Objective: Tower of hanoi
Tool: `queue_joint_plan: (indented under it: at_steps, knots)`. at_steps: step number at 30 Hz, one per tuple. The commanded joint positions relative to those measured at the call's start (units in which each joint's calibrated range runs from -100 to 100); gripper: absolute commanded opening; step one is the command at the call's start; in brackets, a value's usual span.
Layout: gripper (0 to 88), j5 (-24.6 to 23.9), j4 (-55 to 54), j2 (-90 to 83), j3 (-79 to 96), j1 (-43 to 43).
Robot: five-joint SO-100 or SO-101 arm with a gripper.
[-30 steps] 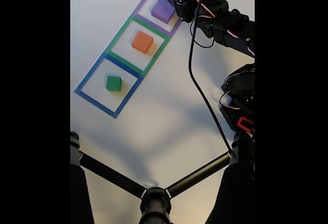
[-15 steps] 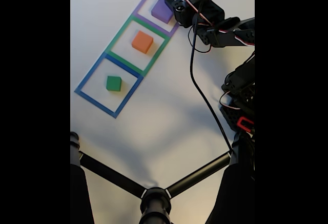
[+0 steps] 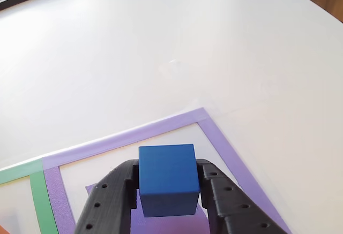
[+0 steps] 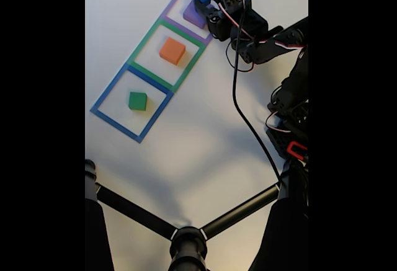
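Blue cube [image 3: 166, 179] clamped in your hand [image 3: 167, 202] above the purple slab [image 4: 193, 15]: centre it, lower squarely, then release.

The black gripper [image 3: 167, 191] clamped the blue cube [image 3: 168, 179] between its two fingers, above the purple slab [image 3: 161, 224] that lay inside the purple tape square [image 3: 161, 128]. Green tape [image 3: 37, 191] bordered it on the left, on the white table [image 3: 161, 41].
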Motion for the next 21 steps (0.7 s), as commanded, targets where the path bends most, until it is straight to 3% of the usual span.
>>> queue_joint_plan:
  at_steps: [1,15,21]
  knots:
    - [1.2,0.2,-2.6,0.5,-0.5,-0.2]
    - [4.1,0.2,-6.0,4.5,-0.5,-0.5]
    - [12.9,0.2,-6.9,5.2,-0.5,-0.5]
